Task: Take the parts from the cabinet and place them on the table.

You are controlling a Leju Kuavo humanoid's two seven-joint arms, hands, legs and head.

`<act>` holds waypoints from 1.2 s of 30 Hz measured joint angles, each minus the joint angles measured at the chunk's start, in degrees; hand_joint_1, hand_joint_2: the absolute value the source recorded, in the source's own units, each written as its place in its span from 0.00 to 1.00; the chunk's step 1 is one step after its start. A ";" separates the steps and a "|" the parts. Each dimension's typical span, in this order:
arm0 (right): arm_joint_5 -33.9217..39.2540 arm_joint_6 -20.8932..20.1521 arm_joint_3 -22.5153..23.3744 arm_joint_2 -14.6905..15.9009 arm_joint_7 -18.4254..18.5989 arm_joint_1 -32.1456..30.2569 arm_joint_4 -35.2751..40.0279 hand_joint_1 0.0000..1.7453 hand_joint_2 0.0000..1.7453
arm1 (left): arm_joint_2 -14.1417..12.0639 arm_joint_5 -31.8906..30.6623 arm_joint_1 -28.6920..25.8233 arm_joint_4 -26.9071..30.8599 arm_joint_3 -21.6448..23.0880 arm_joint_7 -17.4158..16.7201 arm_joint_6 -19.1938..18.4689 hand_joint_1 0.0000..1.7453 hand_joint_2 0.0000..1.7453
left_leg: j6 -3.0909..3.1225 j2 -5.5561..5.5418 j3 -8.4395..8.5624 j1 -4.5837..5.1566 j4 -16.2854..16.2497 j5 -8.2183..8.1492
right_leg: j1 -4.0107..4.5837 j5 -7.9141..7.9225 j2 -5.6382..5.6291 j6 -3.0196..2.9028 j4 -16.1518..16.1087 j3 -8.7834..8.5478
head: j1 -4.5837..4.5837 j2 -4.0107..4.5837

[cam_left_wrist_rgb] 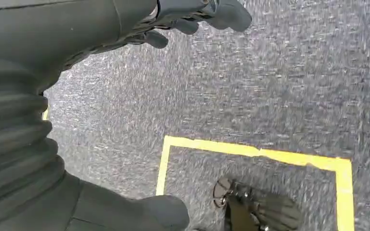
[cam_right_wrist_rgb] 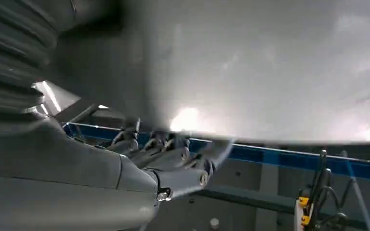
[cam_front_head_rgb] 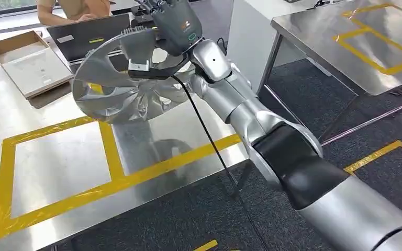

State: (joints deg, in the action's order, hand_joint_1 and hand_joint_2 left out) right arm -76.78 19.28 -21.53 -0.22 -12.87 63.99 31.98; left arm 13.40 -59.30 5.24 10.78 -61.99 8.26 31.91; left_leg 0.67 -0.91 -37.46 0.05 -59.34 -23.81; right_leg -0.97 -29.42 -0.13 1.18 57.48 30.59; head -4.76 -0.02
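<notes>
A silver wheel cover (cam_front_head_rgb: 120, 89) with curved spokes hangs tilted above the far part of the steel table (cam_front_head_rgb: 152, 138). My right hand (cam_front_head_rgb: 175, 23) grips its upper rim, the arm reaching in from the lower right. In the right wrist view the cover's pale face (cam_right_wrist_rgb: 270, 72) lies close over the right hand (cam_right_wrist_rgb: 168, 163), whose fingers (cam_right_wrist_rgb: 192, 156) curl at its edge. My left hand (cam_left_wrist_rgb: 53, 96) hangs over dark carpet with its fingers (cam_left_wrist_rgb: 192, 19) and thumb (cam_left_wrist_rgb: 164, 214) apart and nothing in them.
Yellow tape (cam_front_head_rgb: 107, 149) marks rectangles on the table below the cover. An open cardboard box (cam_front_head_rgb: 29, 63), a laptop (cam_front_head_rgb: 91, 34) and a seated person (cam_front_head_rgb: 73, 9) are at the back. A second taped steel table (cam_front_head_rgb: 356, 42) stands right. A black cable (cam_front_head_rgb: 204, 130) trails along my arm.
</notes>
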 joint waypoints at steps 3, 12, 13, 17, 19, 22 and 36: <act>-0.46 0.00 -0.40 -0.68 0.55 0.00 -0.28 0.00 0.00 | 0.09 -0.07 0.02 0.00 0.02 0.00 -0.96 0.00 0.00 | -0.08 0.02 0.12 -0.05 0.02 0.08 | 0.04 0.03 0.00 0.04 0.03 -0.06 | 0.00 0.00; -0.72 0.00 -0.96 -1.18 0.68 0.03 -0.33 0.00 0.00 | 0.28 -0.63 0.13 -0.02 0.28 -0.62 -1.42 0.00 0.00 | -0.24 0.06 0.25 -0.19 0.09 0.19 | 0.17 0.03 -0.02 0.04 0.12 -0.09 | -0.02 0.00; -0.72 0.00 -0.96 -1.18 0.70 0.04 -0.33 0.00 0.00 | 0.31 -0.65 0.13 -0.04 0.28 -0.85 -1.44 0.00 0.00 | -0.24 0.07 0.25 -0.19 0.09 0.19 | 0.17 0.03 -0.02 0.04 0.13 -0.09 | 0.00 0.00; -0.68 -0.59 -0.96 -1.18 0.94 0.07 -0.33 0.00 0.00 | 0.35 -0.70 0.13 -0.07 0.28 -1.77 -2.71 0.00 0.00 | -0.28 0.08 0.27 -0.20 0.10 0.21 | 0.18 0.03 -0.03 0.03 0.14 -0.10 | 0.00 0.00; -0.55 -1.36 -0.96 -1.18 1.01 0.21 -0.46 0.00 0.00 | 0.39 -0.72 0.13 -0.07 0.28 -2.06 -3.28 0.00 0.00 | -0.28 0.08 0.27 -0.20 0.11 0.21 | 0.18 0.03 -0.03 0.03 0.14 -0.10 | 0.00 0.00; 0.15 -7.29 -0.96 -1.18 -1.20 1.76 -2.09 0.00 0.00 | 0.42 -0.76 0.13 -0.07 0.28 -2.14 -4.11 0.00 0.00 | -0.29 0.08 0.28 -0.20 0.11 0.21 | 0.18 0.03 -0.03 0.03 0.15 -0.10 | -0.02 0.00; -4.51 -21.76 -2.56 -3.00 -0.48 8.47 -9.12 0.00 0.00 | 0.55 -1.64 0.04 -0.09 0.53 -2.45 -5.84 0.00 0.00 | -0.32 0.07 0.28 -0.22 0.11 0.24 | 0.20 0.03 -0.02 0.02 0.18 -0.10 | 0.00 0.00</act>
State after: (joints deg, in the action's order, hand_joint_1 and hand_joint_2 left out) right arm -81.29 -2.48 -24.09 -3.21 -13.35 72.46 22.86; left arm 13.94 -60.94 5.28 10.69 -61.46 5.81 26.07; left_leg 0.35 -0.84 -37.18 -0.16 -59.23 -23.57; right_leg -0.77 -29.39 -0.15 1.20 57.65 30.49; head -4.76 -0.02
